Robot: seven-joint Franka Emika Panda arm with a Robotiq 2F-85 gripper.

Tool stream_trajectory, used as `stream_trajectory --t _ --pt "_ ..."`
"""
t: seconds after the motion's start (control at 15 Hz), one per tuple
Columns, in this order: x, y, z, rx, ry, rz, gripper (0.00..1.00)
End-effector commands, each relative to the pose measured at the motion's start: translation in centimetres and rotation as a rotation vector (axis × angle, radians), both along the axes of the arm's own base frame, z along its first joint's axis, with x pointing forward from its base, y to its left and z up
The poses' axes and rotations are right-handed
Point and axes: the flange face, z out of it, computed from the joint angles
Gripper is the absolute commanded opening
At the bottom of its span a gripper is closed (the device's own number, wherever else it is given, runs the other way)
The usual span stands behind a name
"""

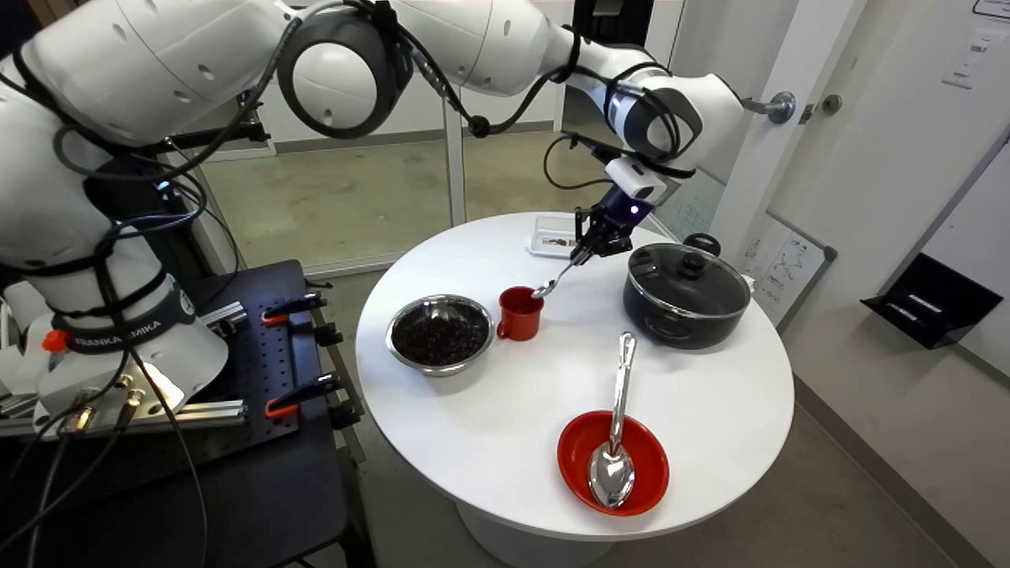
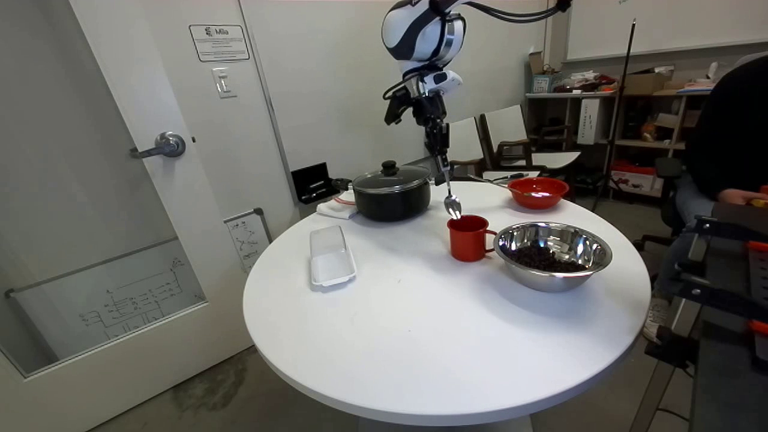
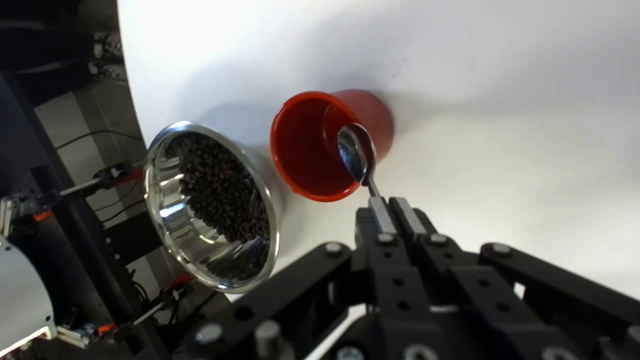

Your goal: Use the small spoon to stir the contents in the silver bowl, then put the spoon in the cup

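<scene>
One downward claw (image 3: 389, 204) with spoon (image 3: 354, 156)

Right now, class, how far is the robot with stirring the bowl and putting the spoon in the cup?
Done: the small spoon is in the gripper. The silver bowl contains dark beans; whether they were stirred, I can't tell. In hand: the spoon's head is by the rim of the red cup, not yet inside. Left, it seems: stir the beans with it if that's not done yet, then lower it into the cup and let go.
</scene>
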Motion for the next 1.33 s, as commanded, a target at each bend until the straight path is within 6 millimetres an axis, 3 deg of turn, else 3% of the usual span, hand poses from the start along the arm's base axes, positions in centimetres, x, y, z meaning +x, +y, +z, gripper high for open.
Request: stream_trajectory --t 0.0,0.27,0.67,0.93,1.27 --pt "1.9 -1.0 0.6 -0.037 -0.11 -0.166 0.01" --pt "3.6 -1.7 0.5 -0.102 -0.27 -0.274 0.01" --pt "3.3 -3.2 3.1 -0.157 -0.31 -0.341 0.01" --pt "1.6 -4.9 6.1 -0.179 -0.291 -0.349 0.01" --pt "-2.6 -7.1 9.0 -0.173 -0.226 -0.327 0.01"
